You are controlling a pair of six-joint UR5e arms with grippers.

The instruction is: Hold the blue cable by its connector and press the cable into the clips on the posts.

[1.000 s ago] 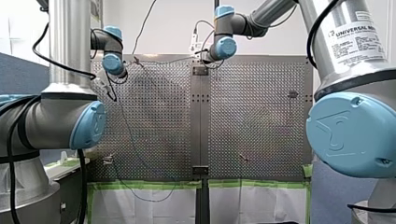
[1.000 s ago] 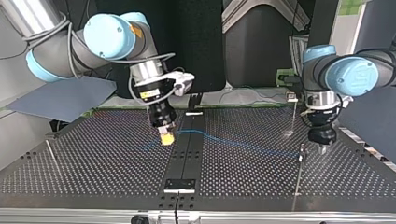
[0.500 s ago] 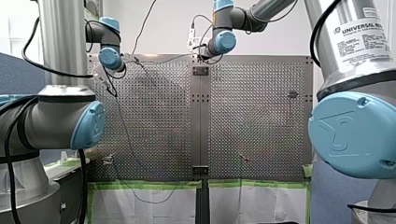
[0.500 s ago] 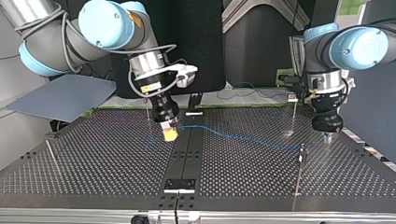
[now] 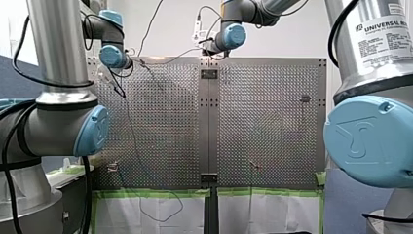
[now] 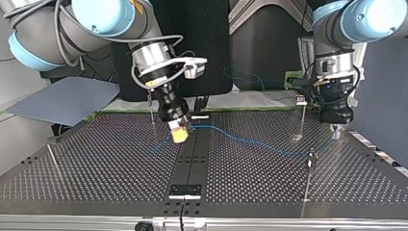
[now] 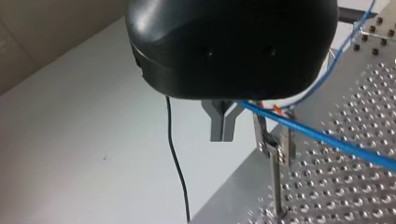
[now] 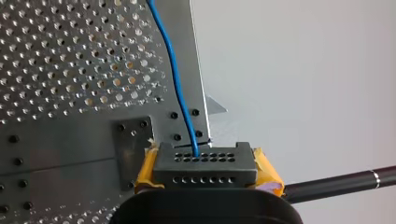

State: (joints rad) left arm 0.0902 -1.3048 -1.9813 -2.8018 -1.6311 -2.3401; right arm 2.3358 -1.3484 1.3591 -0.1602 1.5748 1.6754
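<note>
Front view: my left arm (image 5: 113, 54) and my right arm (image 5: 232, 35) are reaching to the top of the frame across the perforated table (image 5: 272, 122). Top view: my right gripper (image 6: 179, 135), left of centre, is hanging tilted above the table, and the blue cable (image 6: 255, 143) is running from it toward my left gripper (image 6: 335, 130) at right, passing the top of a post (image 6: 308, 179). Right wrist view: the yellow pads (image 8: 267, 173) are clamping the black connector (image 8: 205, 163), the cable leaving it ahead. Left wrist view: the cable is crossing beside a clip (image 7: 275, 147) atop a post; this gripper's hold cannot be told.
</note>
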